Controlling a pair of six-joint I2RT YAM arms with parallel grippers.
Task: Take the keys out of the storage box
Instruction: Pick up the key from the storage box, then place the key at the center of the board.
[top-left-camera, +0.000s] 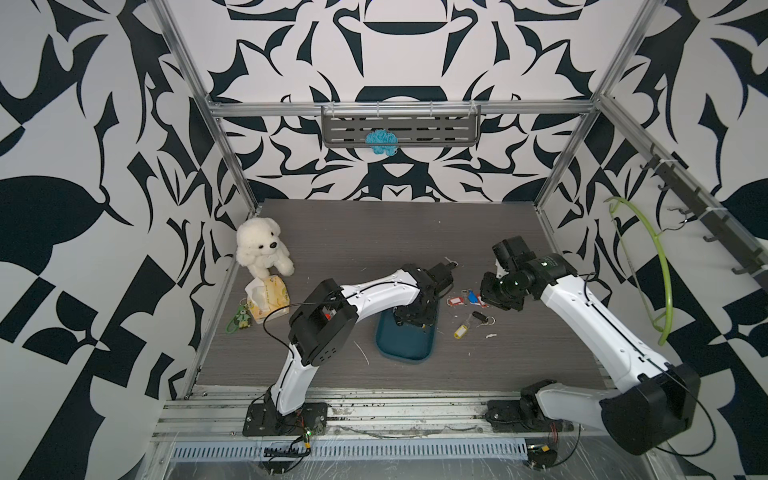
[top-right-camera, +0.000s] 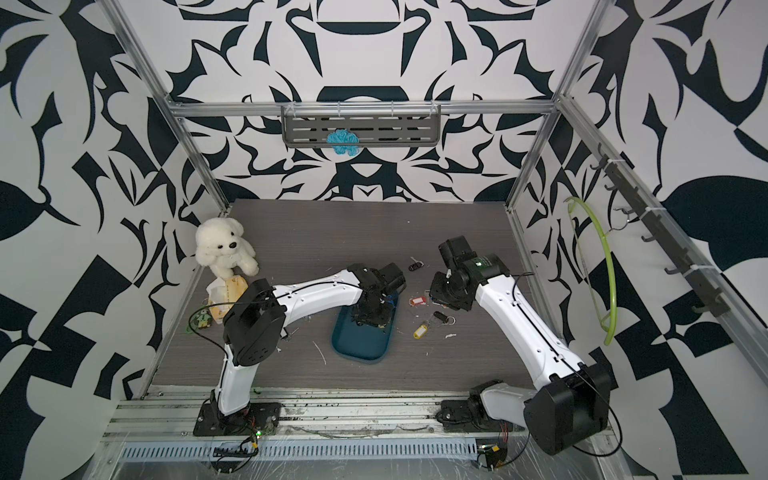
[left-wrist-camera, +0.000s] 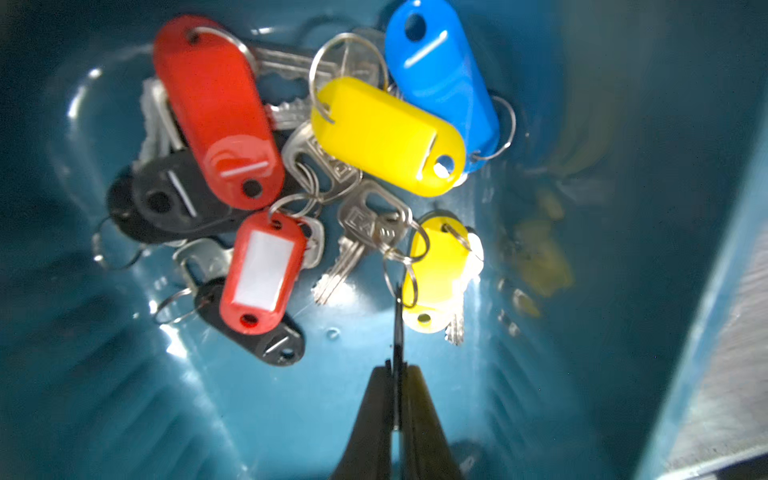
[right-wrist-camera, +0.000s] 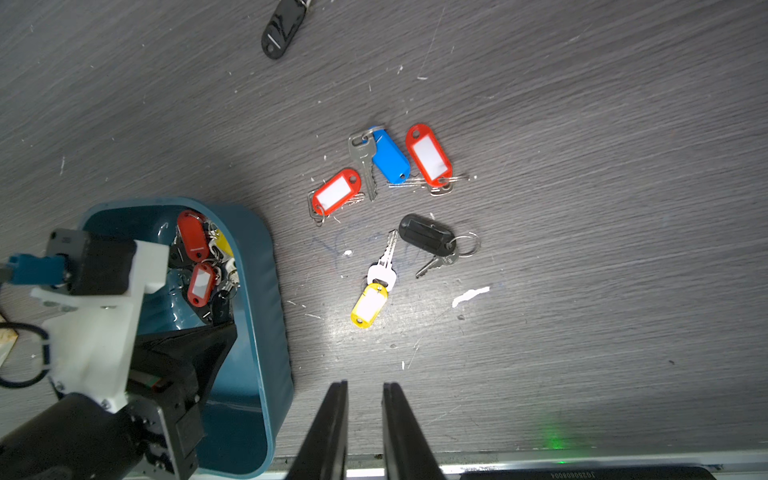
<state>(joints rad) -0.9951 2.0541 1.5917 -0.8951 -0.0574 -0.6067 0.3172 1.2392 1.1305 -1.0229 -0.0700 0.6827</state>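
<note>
The teal storage box lies mid-table. Inside it, a pile of keys with red, yellow, blue and black tags fills the far end. My left gripper reaches down into the box and is shut on a black tag linked to a silver key. Several more keys lie loose on the table to the right of the box. My right gripper hovers over bare table beside them, slightly open with nothing between its fingers.
One black-tagged key lies apart, farther back. A white plush bear, a tissue pack and a green charm sit at the left. A grey shelf hangs at the back and a green hanger on the right wall.
</note>
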